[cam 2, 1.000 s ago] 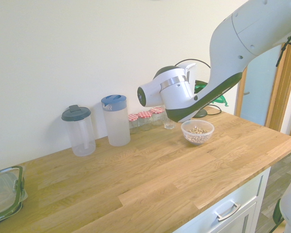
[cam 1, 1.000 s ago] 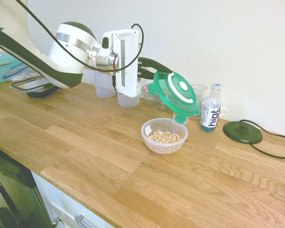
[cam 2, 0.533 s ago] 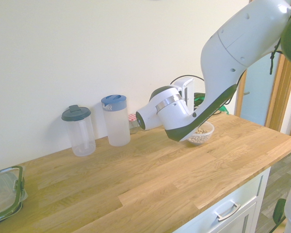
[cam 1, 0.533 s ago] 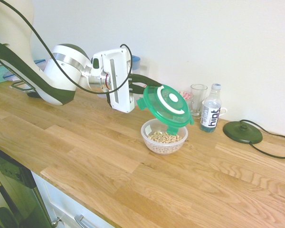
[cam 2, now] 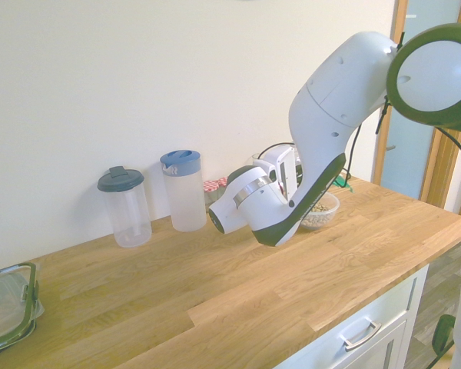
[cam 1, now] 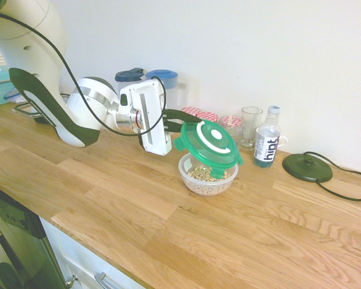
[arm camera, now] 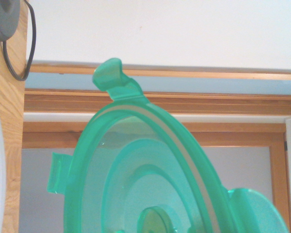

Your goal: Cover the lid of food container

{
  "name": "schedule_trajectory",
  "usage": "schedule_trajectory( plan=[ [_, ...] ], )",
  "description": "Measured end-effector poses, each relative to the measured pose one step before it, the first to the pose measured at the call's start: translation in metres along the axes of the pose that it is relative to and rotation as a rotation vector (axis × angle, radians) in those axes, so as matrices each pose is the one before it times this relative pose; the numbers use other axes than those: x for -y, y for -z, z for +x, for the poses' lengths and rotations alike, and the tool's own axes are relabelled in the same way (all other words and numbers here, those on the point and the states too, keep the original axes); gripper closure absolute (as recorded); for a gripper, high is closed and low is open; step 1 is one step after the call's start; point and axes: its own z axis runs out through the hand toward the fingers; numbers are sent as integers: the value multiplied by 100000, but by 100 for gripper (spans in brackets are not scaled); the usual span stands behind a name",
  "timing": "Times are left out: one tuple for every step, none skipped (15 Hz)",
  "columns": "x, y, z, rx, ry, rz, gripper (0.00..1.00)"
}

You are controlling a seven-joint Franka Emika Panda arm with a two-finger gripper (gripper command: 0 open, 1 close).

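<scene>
lowering seen over last second: green lid (cam 1: 209, 143) brought from above and behind down onto cereal bowl (cam 1: 208, 177), tilted, not seated. gripper (cam 1: 182, 117) clamped on lid's rear edge. levelling and pressing judged next.

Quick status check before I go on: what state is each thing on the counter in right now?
lid: held by the gripper, tilted over the bowl, not seated.
food container: upright, cereal inside, not yet closed.
gripper: shut on the lid's edge.
water bottle: upright, capped.
drinking glass: upright, looks empty.
blue-lidded jug: upright, lid on.
grey-lidded jug: upright, lid on.
checked-lid jars: lids on.
</scene>
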Motion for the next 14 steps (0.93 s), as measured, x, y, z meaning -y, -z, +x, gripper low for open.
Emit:
schedule_trajectory(
  plan=[
    [587,121,-195,-641,262,-520,100],
    [566,81,-120,-313,236,-539,100],
    [426,13,-24,-8,230,-677,100],
    [324,15,-19,36,242,-357,100],
    [276,63,-54,-45,254,54,100],
    [243,61,-149,-62,443,72,100],
    [230,107,-143,-79,409,131,100],
    [215,142,-58,-72,228,185,100],
    [143,112,-32,-394,3,182,100],
    [47,218,5,-489,-136,332,100],
    [-21,264,40,-345,-129,338,100],
    [-49,219,83,-294,-183,125,100],
    [-63,139,66,-248,-134,-156,100],
    [-70,-57,14,-86,-9,-685,100]
  ],
)
